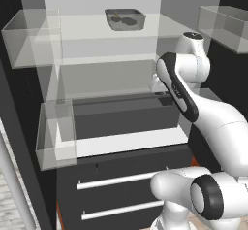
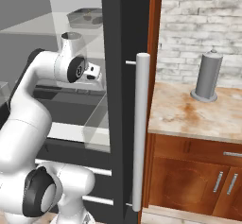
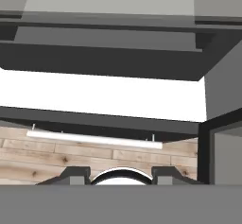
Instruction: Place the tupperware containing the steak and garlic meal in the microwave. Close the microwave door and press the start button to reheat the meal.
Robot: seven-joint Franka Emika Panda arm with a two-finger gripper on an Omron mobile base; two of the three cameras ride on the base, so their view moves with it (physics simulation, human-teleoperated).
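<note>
The tupperware (image 1: 125, 19) is a smoky-grey tub on the upper glass shelf of the open fridge, with small dark contents inside that I cannot tell apart as steak or garlic. It also shows at the top of the right base view as the tupperware (image 2: 85, 17). My hand (image 2: 93, 72) hangs one shelf level lower, in front of the fridge and apart from the tub. In the hand view my gripper (image 3: 121, 176) is open, with nothing between its fingertips (image 3: 73, 173); it looks down at a dark drawer front. The microwave and its door are out of view.
Clear fridge bins stand at upper left (image 1: 29, 40), lower left (image 1: 55, 137) and upper right (image 1: 227, 27). Dark drawers with white handles (image 1: 121, 180) lie below. The fridge door's long handle (image 2: 140, 128) is at my right, beside a stone counter (image 2: 189, 116) with a grey canister (image 2: 209, 76).
</note>
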